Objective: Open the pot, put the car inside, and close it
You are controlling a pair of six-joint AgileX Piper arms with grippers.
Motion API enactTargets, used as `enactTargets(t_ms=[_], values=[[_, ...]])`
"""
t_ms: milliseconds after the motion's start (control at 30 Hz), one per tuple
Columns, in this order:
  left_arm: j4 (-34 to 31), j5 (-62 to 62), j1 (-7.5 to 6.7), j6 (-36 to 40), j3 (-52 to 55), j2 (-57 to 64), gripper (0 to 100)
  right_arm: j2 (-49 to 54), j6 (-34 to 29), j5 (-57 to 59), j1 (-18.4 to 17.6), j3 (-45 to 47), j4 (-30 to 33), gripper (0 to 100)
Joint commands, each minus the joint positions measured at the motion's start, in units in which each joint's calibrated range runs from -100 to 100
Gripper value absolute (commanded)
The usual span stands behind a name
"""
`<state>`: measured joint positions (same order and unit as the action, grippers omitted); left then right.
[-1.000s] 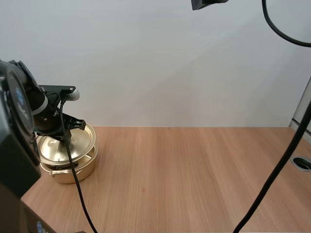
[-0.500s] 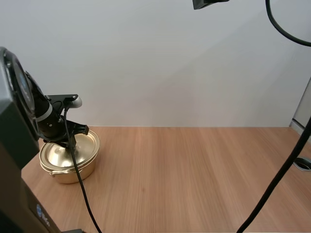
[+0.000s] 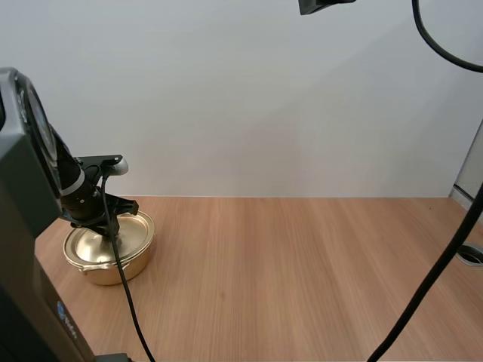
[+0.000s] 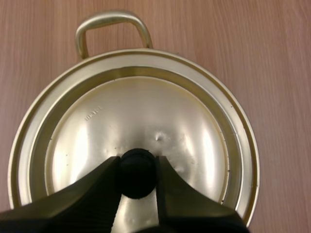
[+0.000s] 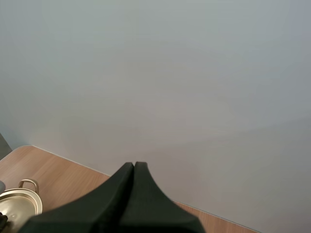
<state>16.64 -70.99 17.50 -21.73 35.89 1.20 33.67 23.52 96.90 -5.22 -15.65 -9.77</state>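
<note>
The left arm (image 3: 75, 192) is bent down over the gold pot (image 3: 113, 269) at the table's (image 3: 302, 271) left end. The left pincer (image 4: 137, 165) is clamped on the lid's (image 4: 146, 111) black knob (image 4: 137, 174), and the lid sits flat on the pot. The right pincer (image 5: 133, 167) is raised, fingers pressed together and gripping nothing.

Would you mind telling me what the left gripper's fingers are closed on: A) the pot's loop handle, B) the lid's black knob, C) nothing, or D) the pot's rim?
B: the left gripper pinches the black knob at the middle of the golden lid.
</note>
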Motion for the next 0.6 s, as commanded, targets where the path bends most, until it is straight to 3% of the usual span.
enactTargets(t_ms=[0,300,400,567], values=[[-0.15,-0.21,0.01,-0.04,0.06,-0.73,0,0.02,-0.02,0.08,0.04,0.03,-0.08,0],[-0.15,-0.19,0.01,0.59,0.32,-2.11,1,0.02,-0.02,0.08,0.04,0.03,-0.19,0],[-0.15,-0.19,0.01,0.74,0.32,-2.11,14,0.02,-0.02,0.08,0.04,0.03,-0.19,0],[0.32,2.49,0.01,0.74,0.32,-2.11,53,0.02,-0.02,0.08,0.04,0.03,-0.19,0]])
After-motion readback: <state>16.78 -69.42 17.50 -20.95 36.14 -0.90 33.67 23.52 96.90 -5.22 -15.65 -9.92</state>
